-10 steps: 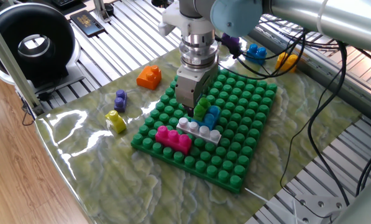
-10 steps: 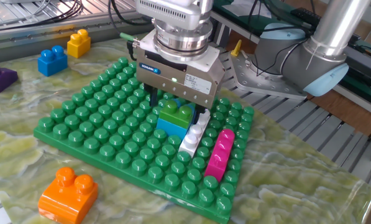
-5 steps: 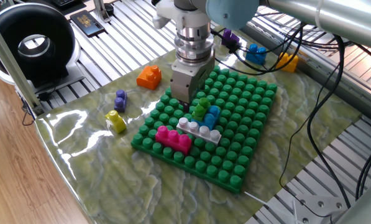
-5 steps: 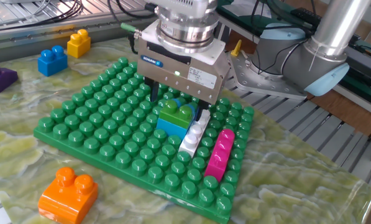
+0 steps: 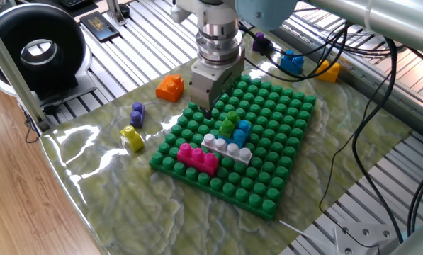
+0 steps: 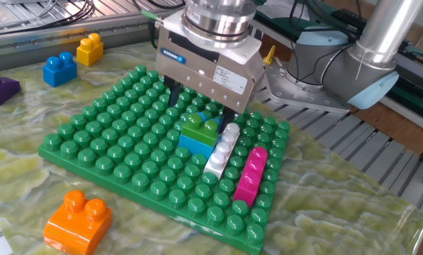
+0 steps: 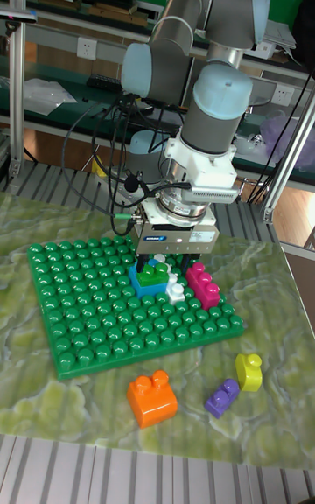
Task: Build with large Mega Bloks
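Mega Bloks' small green plastic brick (image 6: 200, 128) is sitting atop the light blue brick (image 6: 195, 145) as the gripper (image 6: 200, 108) is lifting away, fingers (image 6: 174, 96) spread and empty: placement looks finished.

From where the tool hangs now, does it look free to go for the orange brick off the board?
Probably yes. The orange brick sits alone on the mat, nothing on or against it, and the tool hangs empty above the green board, clear of the stacked bricks.

The surface (image 5: 112, 191) wears a green marbled cover, and the green baseplate (image 5: 282, 177) lies flat on it. Left of the baseplate lie an orange block (image 5: 170, 87), a purple block (image 5: 137, 113) and a yellow block (image 5: 132, 138); beyond its far edge sit a blue block (image 5: 292, 61), another yellow block (image 5: 327, 70) and another purple block (image 5: 262, 44).
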